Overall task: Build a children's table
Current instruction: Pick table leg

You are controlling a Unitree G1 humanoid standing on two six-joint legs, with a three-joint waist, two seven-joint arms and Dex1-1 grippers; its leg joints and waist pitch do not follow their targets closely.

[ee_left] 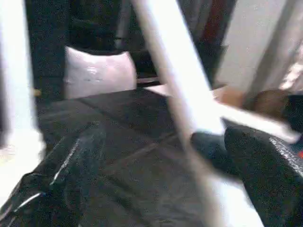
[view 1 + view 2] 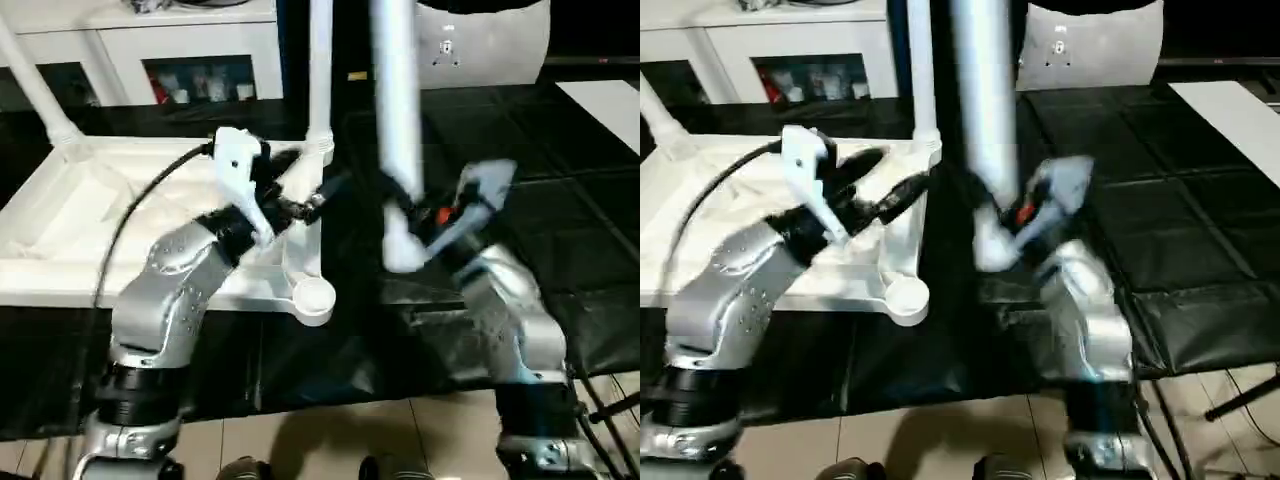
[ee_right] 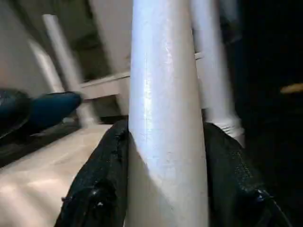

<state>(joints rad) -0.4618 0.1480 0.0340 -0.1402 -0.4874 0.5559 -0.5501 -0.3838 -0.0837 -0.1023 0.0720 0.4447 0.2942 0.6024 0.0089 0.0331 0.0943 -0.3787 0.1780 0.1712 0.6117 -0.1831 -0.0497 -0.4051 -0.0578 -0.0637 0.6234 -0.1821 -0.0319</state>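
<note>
White leg stands upright, grasped by right end effector; left end effector released.

White table (black work surface)

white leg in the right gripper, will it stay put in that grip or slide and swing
The leg looks stiff and smooth, so it may slip. The right gripper holds it near the flared end, with most length above; it probably wants to tip.

black work surface, white cabinet
</note>
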